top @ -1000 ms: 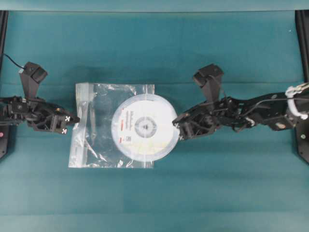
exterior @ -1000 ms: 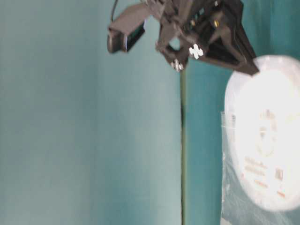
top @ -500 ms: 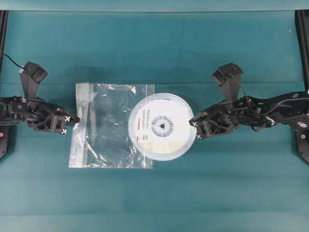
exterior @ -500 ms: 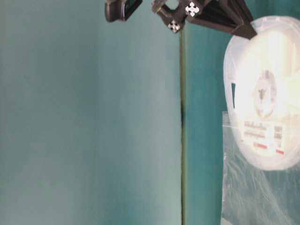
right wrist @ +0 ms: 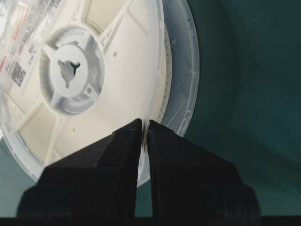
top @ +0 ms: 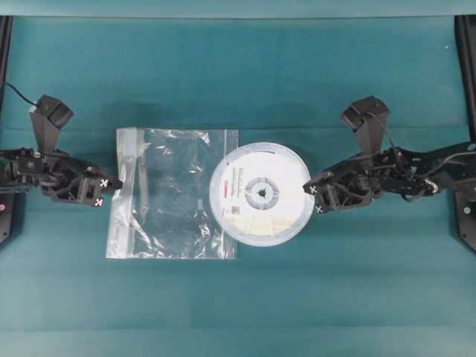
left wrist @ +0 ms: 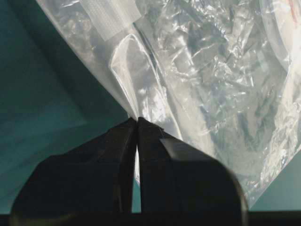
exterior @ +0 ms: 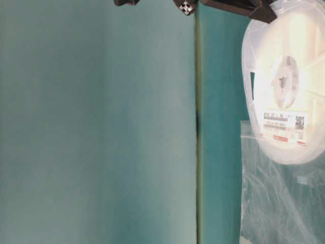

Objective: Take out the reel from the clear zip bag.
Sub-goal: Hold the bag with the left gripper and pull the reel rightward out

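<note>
The reel (top: pixel 262 194) is a pale round disc with a grey spoked hub and a white label. It lies almost wholly outside the clear zip bag (top: pixel 167 193); only its left edge overlaps the bag's open right edge. My right gripper (top: pixel 309 193) is shut on the reel's right rim, as the right wrist view (right wrist: pixel 145 123) shows on the reel (right wrist: pixel 89 70). My left gripper (top: pixel 119 184) is shut on the bag's left edge, and in the left wrist view (left wrist: pixel 137 119) it pinches the crinkled plastic (left wrist: pixel 197 70). The table-level view shows the reel (exterior: pixel 287 91) above the bag (exterior: pixel 279 203).
Everything lies on a teal cloth-covered table (top: pixel 238 297). Black frame posts stand at the far left (top: pixel 4 44) and far right (top: pixel 467 44) edges. A dark seam (exterior: pixel 197 127) runs down the table-level view.
My right gripper has pulled the reel to the right, from mostly inside the bag to almost wholly outside it. The left gripper and the bag have stayed in place.
</note>
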Robot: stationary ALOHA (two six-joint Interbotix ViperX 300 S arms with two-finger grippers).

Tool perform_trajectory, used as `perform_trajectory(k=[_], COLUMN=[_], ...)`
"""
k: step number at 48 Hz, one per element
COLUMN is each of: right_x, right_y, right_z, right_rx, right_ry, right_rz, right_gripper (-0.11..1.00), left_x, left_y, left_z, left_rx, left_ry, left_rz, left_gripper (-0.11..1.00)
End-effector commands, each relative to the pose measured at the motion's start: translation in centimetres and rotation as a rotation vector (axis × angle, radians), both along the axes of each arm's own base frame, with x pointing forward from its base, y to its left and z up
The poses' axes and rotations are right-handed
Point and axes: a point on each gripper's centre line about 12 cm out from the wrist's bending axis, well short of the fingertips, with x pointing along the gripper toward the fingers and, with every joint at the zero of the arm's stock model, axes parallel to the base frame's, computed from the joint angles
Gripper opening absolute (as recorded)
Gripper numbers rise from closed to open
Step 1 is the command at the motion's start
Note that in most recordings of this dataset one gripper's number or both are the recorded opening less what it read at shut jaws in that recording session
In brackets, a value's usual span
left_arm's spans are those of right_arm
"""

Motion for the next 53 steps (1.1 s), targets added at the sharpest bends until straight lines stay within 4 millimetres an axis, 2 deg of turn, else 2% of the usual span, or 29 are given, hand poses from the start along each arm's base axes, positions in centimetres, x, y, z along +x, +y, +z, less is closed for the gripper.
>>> perform_trajectory(k=[1, 26, 53], right_x=[0.0, -1.8, -4.7], right_y=[-0.1, 0.3, 0.5], right_z=[0.6, 0.5, 0.3], right_rx=[0.005, 0.020, 0.049], right_ry=[-0.021, 0.005, 0.015], right_rz=[-0.010, -0.003, -0.038], right_gripper=[0.09, 0.09, 0.09], left_x=[0.4, 0.3, 0.3], left_y=[0.0, 0.0, 0.0], left_z=[0.3, 0.2, 0.2], left_rx=[0.005, 0.004, 0.003], left_ry=[-0.015, -0.006, -0.003], left_rz=[-0.005, -0.005, -0.005], left_gripper=[0.02, 0.02, 0.02])
